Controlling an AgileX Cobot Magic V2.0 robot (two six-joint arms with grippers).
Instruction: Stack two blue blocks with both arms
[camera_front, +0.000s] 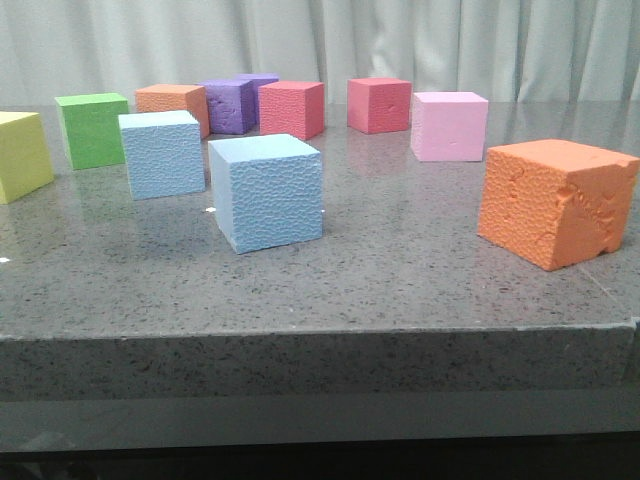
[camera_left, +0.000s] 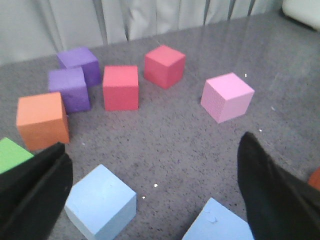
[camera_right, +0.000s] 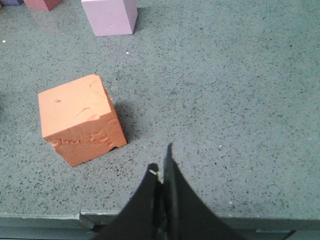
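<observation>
Two sky-blue blocks stand apart on the grey table: the nearer blue block (camera_front: 266, 192) at centre-left and the farther blue block (camera_front: 162, 153) behind it to the left. In the left wrist view the farther block (camera_left: 100, 203) and the nearer block (camera_left: 220, 225) both lie below my left gripper (camera_left: 152, 180), which is open wide and empty above the bare table between them. My right gripper (camera_right: 162, 162) is shut and empty over the table's front edge, beside a dented orange cube (camera_right: 81, 119). No arm shows in the front view.
Other cubes ring the table: yellow (camera_front: 22, 155), green (camera_front: 92, 129), orange (camera_front: 175, 105), two purple (camera_front: 229, 105), two red (camera_front: 292, 108), pink (camera_front: 449, 125) and the dented orange one (camera_front: 555, 200) at front right. A curtain hangs behind. The table's front edge (camera_front: 320, 330) is near.
</observation>
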